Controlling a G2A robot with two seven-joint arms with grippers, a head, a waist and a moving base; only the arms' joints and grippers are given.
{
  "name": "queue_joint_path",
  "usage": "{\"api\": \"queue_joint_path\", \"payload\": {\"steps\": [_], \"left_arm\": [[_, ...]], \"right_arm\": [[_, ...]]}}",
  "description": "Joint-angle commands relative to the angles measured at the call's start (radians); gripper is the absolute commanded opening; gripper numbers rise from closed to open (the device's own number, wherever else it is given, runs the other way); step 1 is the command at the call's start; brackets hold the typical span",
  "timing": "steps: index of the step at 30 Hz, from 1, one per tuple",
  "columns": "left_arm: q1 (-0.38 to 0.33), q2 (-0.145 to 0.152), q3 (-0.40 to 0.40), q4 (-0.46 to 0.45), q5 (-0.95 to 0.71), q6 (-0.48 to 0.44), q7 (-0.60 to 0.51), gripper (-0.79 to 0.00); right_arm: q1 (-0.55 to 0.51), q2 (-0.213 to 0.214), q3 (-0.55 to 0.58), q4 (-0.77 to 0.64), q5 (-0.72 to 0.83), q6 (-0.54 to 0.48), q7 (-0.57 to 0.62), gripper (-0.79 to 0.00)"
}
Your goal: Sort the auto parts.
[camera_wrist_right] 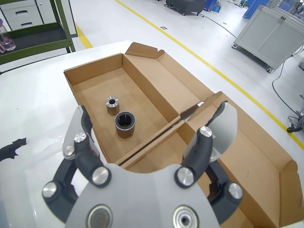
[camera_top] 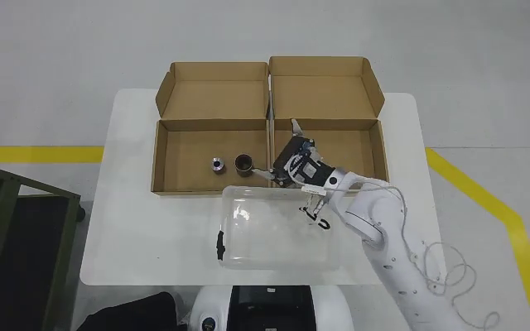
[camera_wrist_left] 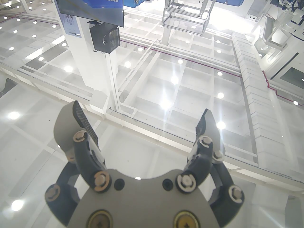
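The right gripper (camera_wrist_right: 149, 112) is hovering, jaws apart and empty, over the wall between two boxes. The silver bushing (camera_wrist_right: 112, 105) and dark sleeve (camera_wrist_right: 125, 124) are standing upright in the cardboard box (camera_top: 182, 161). They are likely heavy, rigid and slick, best pinched across their round sides. The left gripper (camera_wrist_left: 142, 119) is also gaping, empty.

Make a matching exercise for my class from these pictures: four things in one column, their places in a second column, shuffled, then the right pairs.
Things
1 clear bin
2 left end effector
3 silver part
4 right end effector

Places
a in the cardboard box, beside the dark sleeve
b open, by the wall between that box and its neighbour
c aimed at the ceiling
d on the table, on the robot's side of the boxes

Pairs: 1-d, 2-c, 3-a, 4-b
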Motion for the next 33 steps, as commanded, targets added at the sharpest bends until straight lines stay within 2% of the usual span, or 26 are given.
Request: {"api": "queue_joint_path", "payload": {"steps": [1,18,33], "left_arm": [[0.000,0.000,0.000,0.000,0.000,0.000,0.000,0.000],[0.000,0.000,0.000,0.000,0.000,0.000,0.000,0.000],[0.000,0.000,0.000,0.000,0.000,0.000,0.000,0.000]], "right_arm": [[-0.052,0.009,0.047,-0.036,-0.009,-0.006,-0.010,0.000],[-0.391,0.063,0.408,-0.263,-0.011,-0.060,-0.078,0.000],[-0.589,0.080,0.575,-0.278,0.010,-0.084,-0.234,0.000]]}}
